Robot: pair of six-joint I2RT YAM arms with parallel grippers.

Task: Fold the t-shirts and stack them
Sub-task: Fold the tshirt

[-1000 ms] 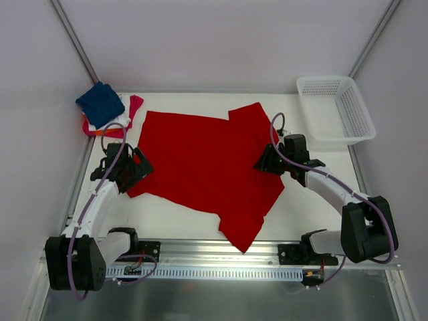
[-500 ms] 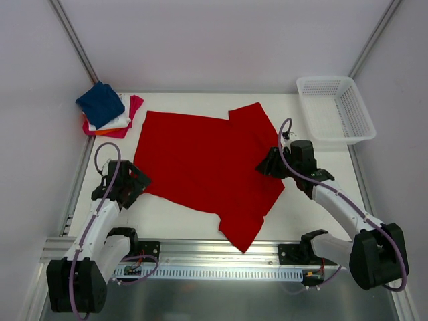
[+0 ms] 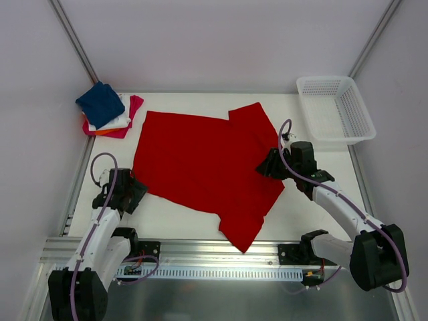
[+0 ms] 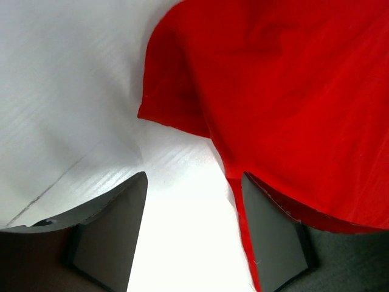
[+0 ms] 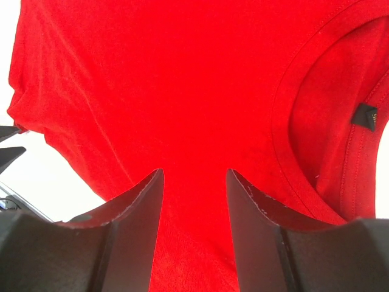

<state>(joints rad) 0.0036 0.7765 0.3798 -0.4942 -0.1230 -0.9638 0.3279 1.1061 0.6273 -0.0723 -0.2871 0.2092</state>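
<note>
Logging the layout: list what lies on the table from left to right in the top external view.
stack of folded t-shirts → red t-shirt → white mesh basket

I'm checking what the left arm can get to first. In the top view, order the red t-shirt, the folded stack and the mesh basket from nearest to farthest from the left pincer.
Measured from the left pincer:
1. red t-shirt: its edge lies just beside the pincer, on the right.
2. folded stack: far left corner of the table.
3. mesh basket: far right corner, across the shirt.
</note>
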